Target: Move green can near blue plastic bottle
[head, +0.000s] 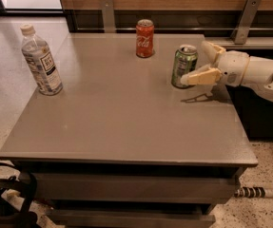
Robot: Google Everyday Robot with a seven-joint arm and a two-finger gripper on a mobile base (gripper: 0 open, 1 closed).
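Note:
The green can [183, 65] stands upright on the grey table [121, 127], right of centre near the far edge. My gripper [193, 62] reaches in from the right at can height, open. One finger [200, 76] lies along the can's front right side, the other finger [211, 50] is behind the can to its right. The can's right part sits between them; I cannot tell if they touch it. The blue plastic bottle [41, 61], clear with a white cap and a white-and-dark-blue label, stands upright at the table's far left.
A red cola can [144, 38] stands at the table's far edge, left of the green can. A wooden wall with metal brackets [243, 20] runs behind the table. The table's right edge lies just under my arm [259, 72].

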